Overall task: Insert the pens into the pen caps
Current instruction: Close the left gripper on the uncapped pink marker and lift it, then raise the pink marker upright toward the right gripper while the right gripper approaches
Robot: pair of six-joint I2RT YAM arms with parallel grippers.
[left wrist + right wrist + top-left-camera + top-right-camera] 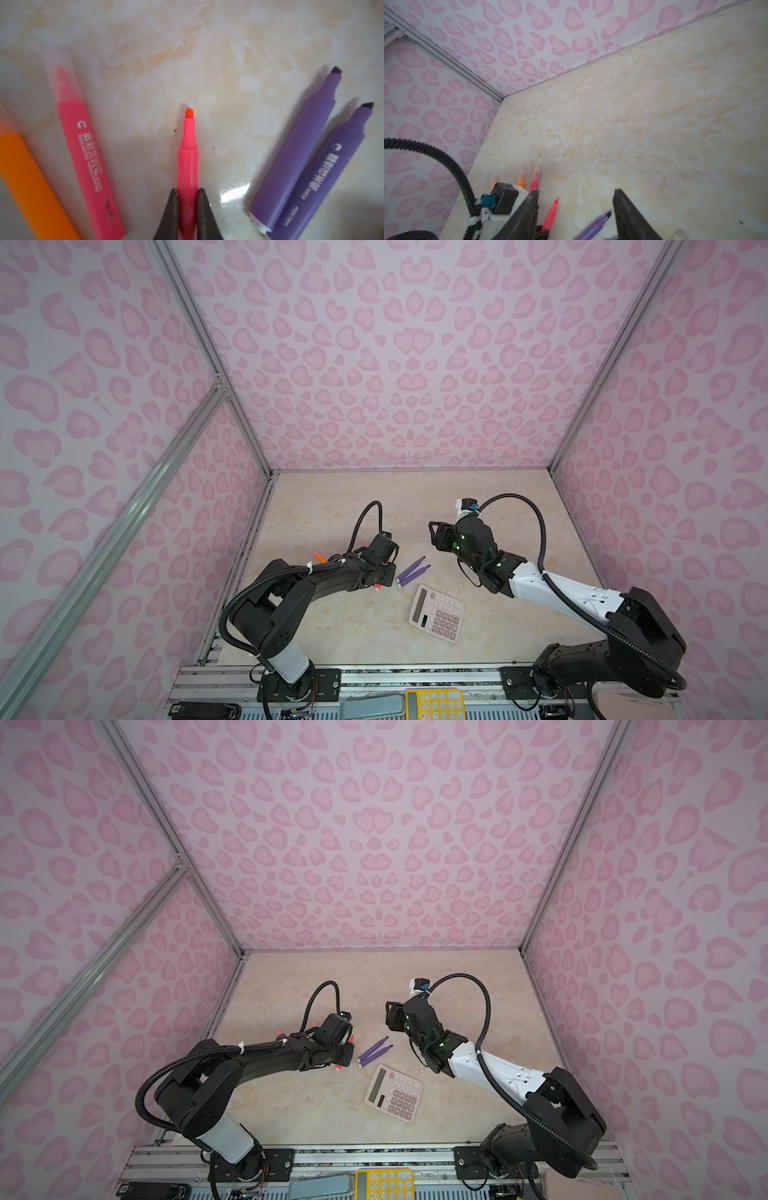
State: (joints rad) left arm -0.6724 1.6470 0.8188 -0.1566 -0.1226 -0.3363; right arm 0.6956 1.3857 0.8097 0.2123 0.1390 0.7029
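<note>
Marble-look table (374, 497), pink heart walls all round. Your left gripper (188, 192) is pinching the bare pink pen (188, 158) low on its barrel, jaws pressed on both sides, nib sticking straight out ahead. Your right gripper (576, 195) hangs spread with nothing in it, well apart from that pen. The capped pink pen (89, 166) nearby reads "HIGHLIGHTER" beside some Chinese print, and one of the purple pens (332, 170) says "deli". An orange pen (27, 187) lies just past the capped one. Two faint clear caps (653, 187), pretty blurry, lie beyond the right gripper. The calculator (438, 614) sits near the purple pair.
</note>
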